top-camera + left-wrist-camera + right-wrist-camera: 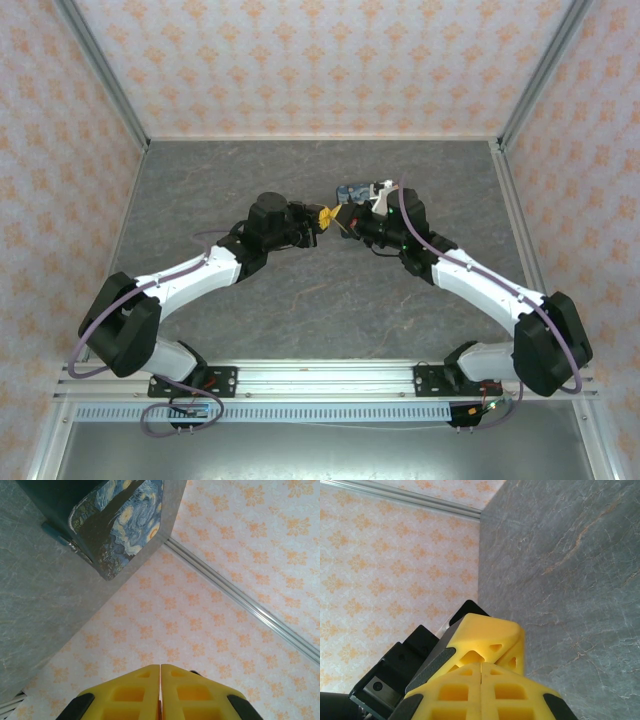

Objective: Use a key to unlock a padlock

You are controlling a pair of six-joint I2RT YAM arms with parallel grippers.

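Observation:
My left gripper (324,217) and right gripper (343,222) meet tip to tip over the middle of the table. In the left wrist view the left gripper (160,668) has its yellow fingers pressed together, with a thin reddish-brown sliver visible between them. The right gripper (481,664) is shut too, and the left gripper's yellow fingers (492,632) sit right against its tips. A small dark teal piece with a metal bit, apparently the padlock (54,533), hangs at the edge of the starry-night box (120,520). The key is hidden.
The starry-night box (352,191) lies on the grey marbled table (300,300) just behind the two grippers. Patterned walls with aluminium posts close in the back (320,60) and both sides. A metal rail (320,378) carries the arm bases at the front.

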